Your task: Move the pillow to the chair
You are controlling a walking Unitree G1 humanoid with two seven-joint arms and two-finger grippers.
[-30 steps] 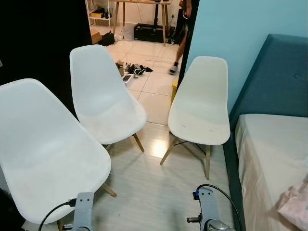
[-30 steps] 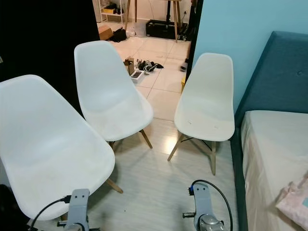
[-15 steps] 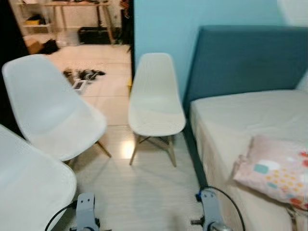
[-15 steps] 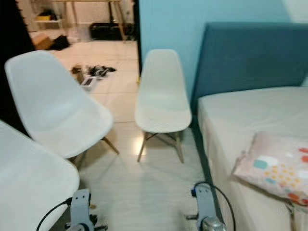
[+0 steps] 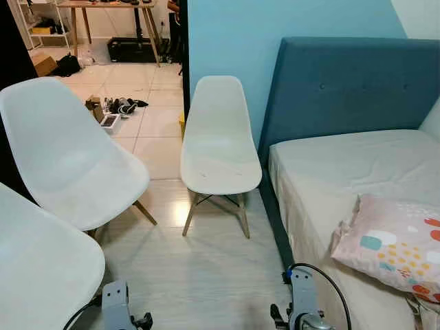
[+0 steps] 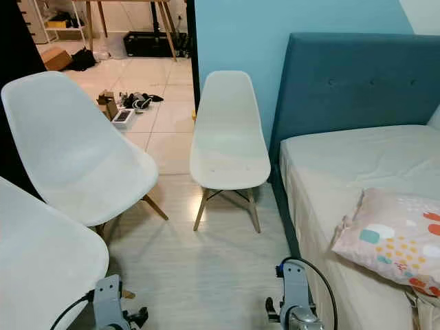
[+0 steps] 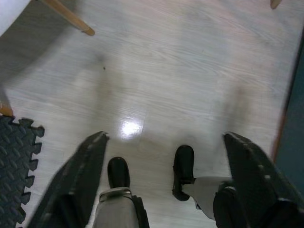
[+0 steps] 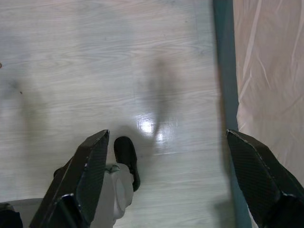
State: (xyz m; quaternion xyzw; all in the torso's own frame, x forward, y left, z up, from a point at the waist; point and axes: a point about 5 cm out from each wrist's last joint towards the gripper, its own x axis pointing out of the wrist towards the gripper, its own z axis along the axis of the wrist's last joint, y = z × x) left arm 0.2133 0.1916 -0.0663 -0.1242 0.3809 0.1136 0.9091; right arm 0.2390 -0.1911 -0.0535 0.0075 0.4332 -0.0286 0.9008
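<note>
A pink pillow [image 5: 395, 245] with coloured dots and patches lies on the bed [image 5: 330, 165] at my right. Three white shell chairs with wooden legs stand on the floor: one beside the bed's headboard [image 5: 218, 141], one further left [image 5: 69, 158], one nearest at the lower left [image 5: 41, 268]. Both arms hang low, their wrists at the bottom edge of the eye views. In the left wrist view my left gripper [image 7: 164, 175] is open over bare floor. My right gripper [image 8: 164, 175] is open too, above the floor next to the bed's side.
The blue headboard [image 5: 350, 82] stands against a light blue wall. A doorway behind the chairs leads to a tiled room with a table, boxes and clutter on the floor [image 5: 113, 106]. A dark foam mat [image 7: 14, 156] lies by my left foot.
The camera has swung right and steadied: the chairs have shifted left in view, and the bed and pillow now show much more. Both arms still hang low.
</note>
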